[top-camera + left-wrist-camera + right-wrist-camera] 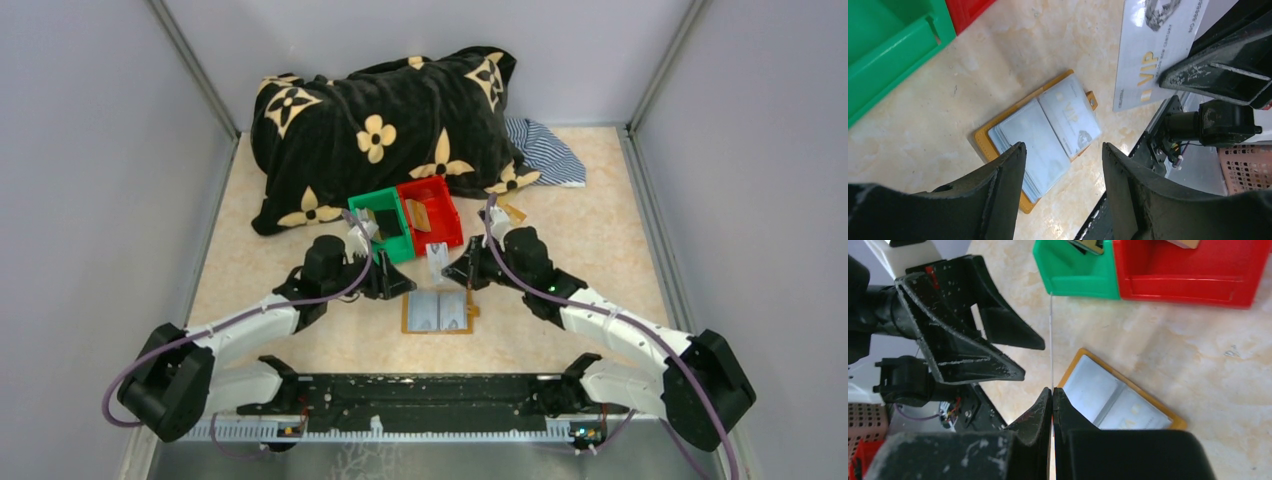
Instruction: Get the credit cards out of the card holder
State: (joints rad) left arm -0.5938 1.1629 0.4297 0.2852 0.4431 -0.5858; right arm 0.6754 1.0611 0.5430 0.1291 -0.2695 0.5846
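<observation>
The beige desk (pixel 590 240) sits between grey walls (pixel 90 150). A black flowery blanket (pixel 380 130) lies at its far edge. The card holder (pixel 438 313) lies open nearer the near edge. The right claw (pixel 1052 392) pinches one grey card (pixel 1148 55). The left claw (pixel 1063 147) is open.

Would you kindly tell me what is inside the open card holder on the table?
The card holder shows cloudy plastic sleeves; one holds a silvery VIP card. The sleeves stacked beneath are covered, so whether they hold more cards cannot be seen.
</observation>
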